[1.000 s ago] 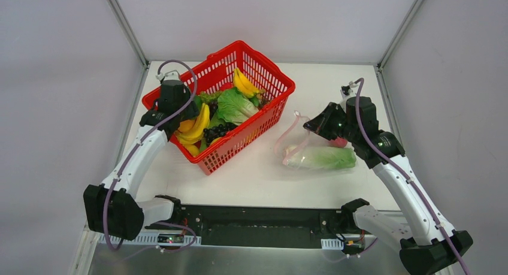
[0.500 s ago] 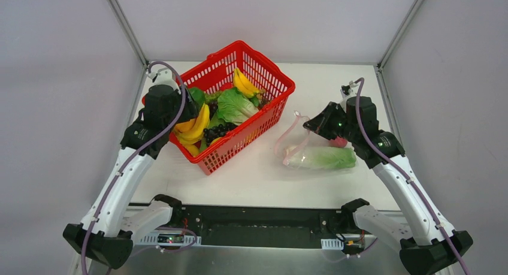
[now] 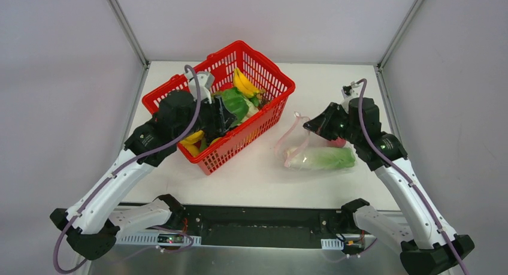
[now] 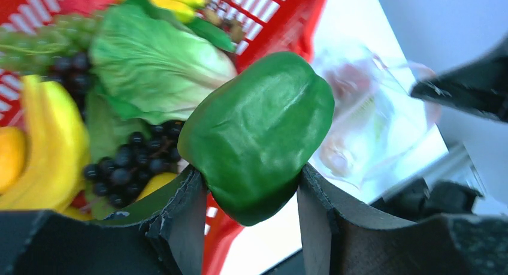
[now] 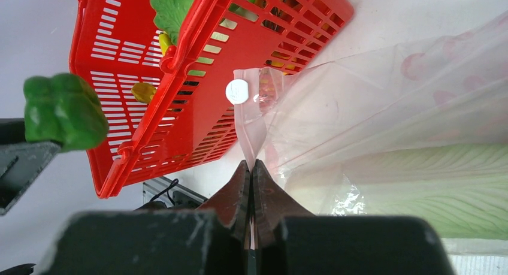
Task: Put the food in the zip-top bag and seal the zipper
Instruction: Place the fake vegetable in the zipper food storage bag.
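My left gripper [image 3: 223,114] is shut on a green pepper [image 4: 257,131], held above the red basket; the pepper also shows in the top view [image 3: 233,103] and the right wrist view [image 5: 63,110]. My right gripper [image 3: 311,124] is shut on the mouth edge of the clear zip-top bag [image 3: 317,152], holding it up; its fingertips [image 5: 239,179] pinch the pinkish film [image 5: 254,122]. A long white-green cabbage [image 3: 323,159] lies inside the bag, seen also in the right wrist view [image 5: 419,185]. The pink-red zipper strip [image 3: 293,131] runs along the open mouth.
A red mesh basket [image 3: 272,77] stands at the back left, holding bananas [image 3: 242,83], leafy greens [image 4: 150,65], dark grapes [image 4: 129,164] and other fruit. Grey walls enclose the table. The arms' black base rail [image 3: 257,224] runs along the near edge.
My left arm has swung right from the basket's left side, lifting the green pepper toward the bag. My right gripper has kept still, holding the bag's edge.
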Robot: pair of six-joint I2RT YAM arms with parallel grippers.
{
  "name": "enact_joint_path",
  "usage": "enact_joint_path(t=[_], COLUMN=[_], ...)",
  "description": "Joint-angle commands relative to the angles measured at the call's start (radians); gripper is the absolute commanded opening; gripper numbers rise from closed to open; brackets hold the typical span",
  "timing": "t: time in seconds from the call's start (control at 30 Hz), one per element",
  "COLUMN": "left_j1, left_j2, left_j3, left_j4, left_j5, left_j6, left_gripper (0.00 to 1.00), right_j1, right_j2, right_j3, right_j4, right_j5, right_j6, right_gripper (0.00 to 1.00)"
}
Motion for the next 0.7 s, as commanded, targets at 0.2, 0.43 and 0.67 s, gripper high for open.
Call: enact_joint_path(t=[0.2,0.43,0.67], left_j1=[-0.292,-0.391,-0.415], left_j2=[0.165,0.299,0.415], left_j3=[-0.008,-0.029,-0.014], left_j4=[0.135,0.333,0.358], left_j5=[0.113,0.103,0.043], left_j6=[-0.037,-0.127,-0.175], left_gripper=[0.0,0.0,0.0], right_j1=[-0.002,-0.003,-0.002], right_j2=[-0.04,-0.044,-0.066], right_j3=[-0.005,-0.013,-0.029], right_j4=[0.046,0.068,0.097], right_j5=[-0.061,-0.11,-0.156], right_j6=[-0.015,-0.009,0.012], right_gripper=[0.0,0.0,0.0])
